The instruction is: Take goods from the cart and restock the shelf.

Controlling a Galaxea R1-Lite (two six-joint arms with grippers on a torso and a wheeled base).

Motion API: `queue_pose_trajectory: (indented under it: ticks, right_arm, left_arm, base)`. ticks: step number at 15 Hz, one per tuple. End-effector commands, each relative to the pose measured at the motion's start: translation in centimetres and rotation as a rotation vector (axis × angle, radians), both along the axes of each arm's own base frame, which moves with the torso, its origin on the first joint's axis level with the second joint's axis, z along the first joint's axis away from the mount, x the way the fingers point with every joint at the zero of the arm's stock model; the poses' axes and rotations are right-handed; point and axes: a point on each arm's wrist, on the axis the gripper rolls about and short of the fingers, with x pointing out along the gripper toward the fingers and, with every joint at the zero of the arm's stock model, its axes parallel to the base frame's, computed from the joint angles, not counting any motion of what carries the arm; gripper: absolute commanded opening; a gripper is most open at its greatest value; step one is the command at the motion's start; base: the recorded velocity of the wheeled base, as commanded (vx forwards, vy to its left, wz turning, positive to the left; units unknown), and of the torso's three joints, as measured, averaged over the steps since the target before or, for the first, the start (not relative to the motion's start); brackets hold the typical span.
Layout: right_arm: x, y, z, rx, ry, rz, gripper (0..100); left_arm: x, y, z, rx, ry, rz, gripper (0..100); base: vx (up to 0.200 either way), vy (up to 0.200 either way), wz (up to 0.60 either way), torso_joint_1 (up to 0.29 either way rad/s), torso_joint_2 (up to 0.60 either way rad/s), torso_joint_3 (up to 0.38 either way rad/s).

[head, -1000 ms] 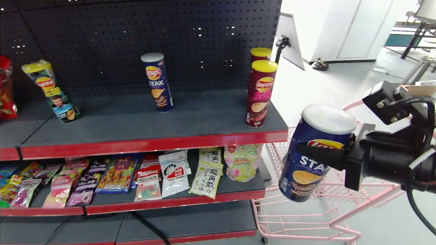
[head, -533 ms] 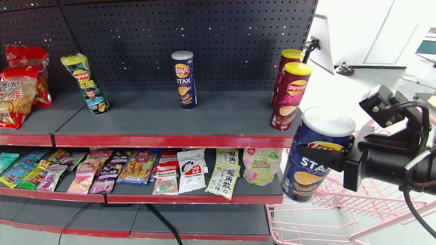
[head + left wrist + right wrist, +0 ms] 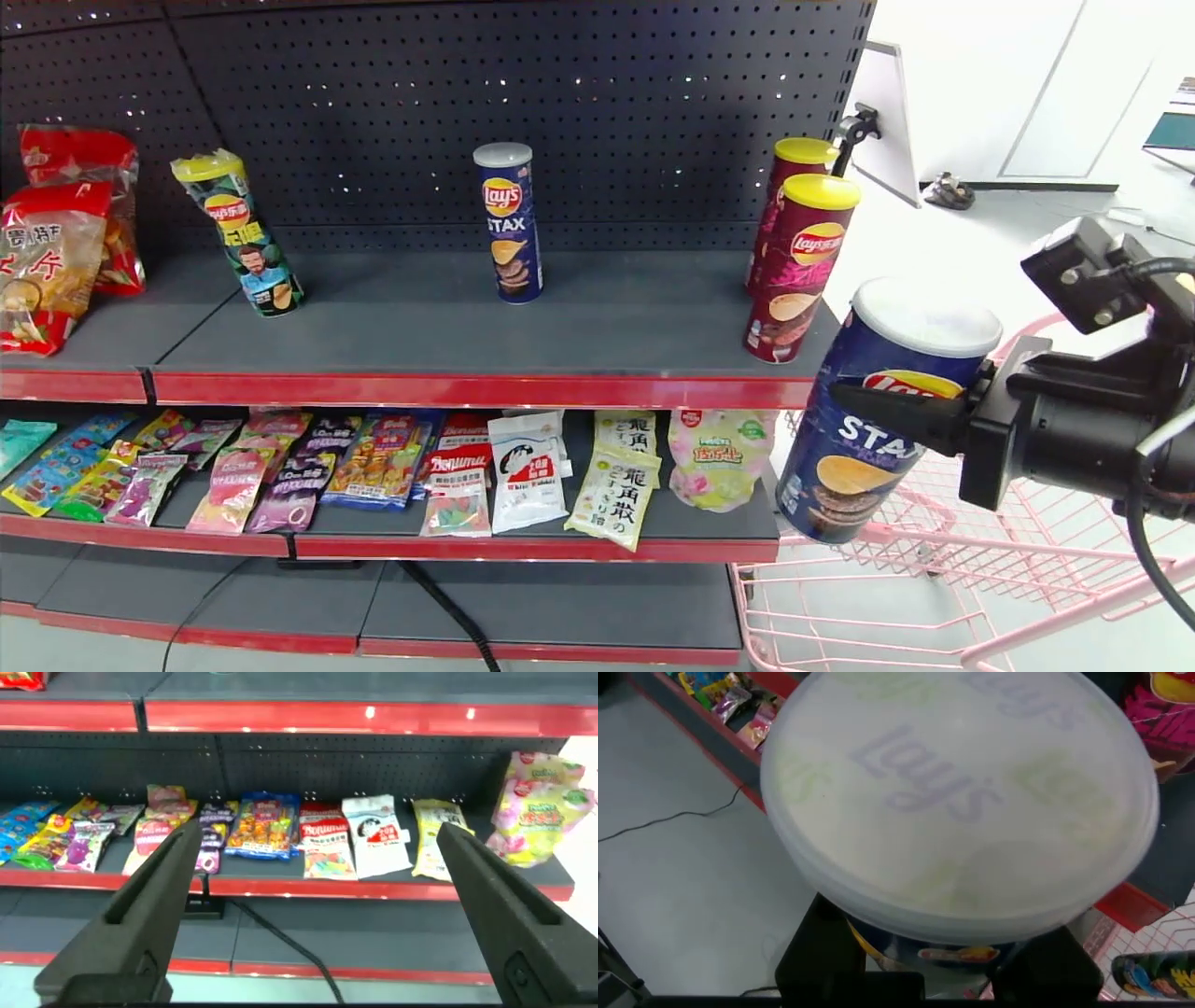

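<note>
My right gripper (image 3: 920,415) is shut on a blue chip can (image 3: 878,420) with a white lid (image 3: 962,793), held tilted in the air to the right of the shelf (image 3: 467,322), above the pink cart (image 3: 934,579). On the upper shelf board stand another blue chip can (image 3: 509,224), two maroon cans with yellow lids (image 3: 798,266) at its right end, and a leaning green can (image 3: 238,233). My left gripper (image 3: 313,905) is open with nothing between its fingers, facing the lower shelf's snack packets (image 3: 271,831).
Red snack bags (image 3: 56,243) sit at the upper board's left end. A row of snack packets (image 3: 373,467) fills the lower board. A black cable (image 3: 443,611) runs across the bottom board. A white sign (image 3: 882,121) sticks out at the shelf's right edge.
The head view shifted left, so the shelf sits further right in the picture. The right gripper with the blue can rose slightly and edged right in view.
</note>
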Motion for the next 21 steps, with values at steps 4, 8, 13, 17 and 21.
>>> queue_pose_trajectory:
  ticks: [4,8,13,17,21]
  right_arm:
    - [-0.1,-0.2,-0.5,0.013,-0.018,0.018,0]
    - [0.0,-0.2,-0.5,0.029,-0.034,0.075,0]
    - [-0.2,-0.5,-0.5,0.025,-0.041,0.064,0]
    - [-1.1,-0.8,-0.8,0.012,-0.052,0.084,0]
    - [-1.9,-0.3,-0.8,0.0,-0.07,0.138,0]
  left_arm:
    - [0.0,0.0,0.0,0.0,0.0,0.0,100]
    - [0.0,0.0,0.0,-0.002,0.0,0.001,100]
    - [0.0,0.0,0.0,-0.002,0.0,0.001,100]
    - [0.0,0.0,0.0,0.0,0.0,0.001,100]
    - [0.0,0.0,0.0,0.0,0.0,0.001,100]
  base:
    - [0.0,0.2,0.0,0.007,0.0,0.002]
    - [0.0,0.2,0.0,0.006,0.0,0.002]
    - [0.0,0.04,0.0,0.0,0.0,0.0]
    - [0.1,0.0,0.0,0.004,0.0,0.0]
    - [0.2,0.0,0.0,0.0,0.0,0.006]
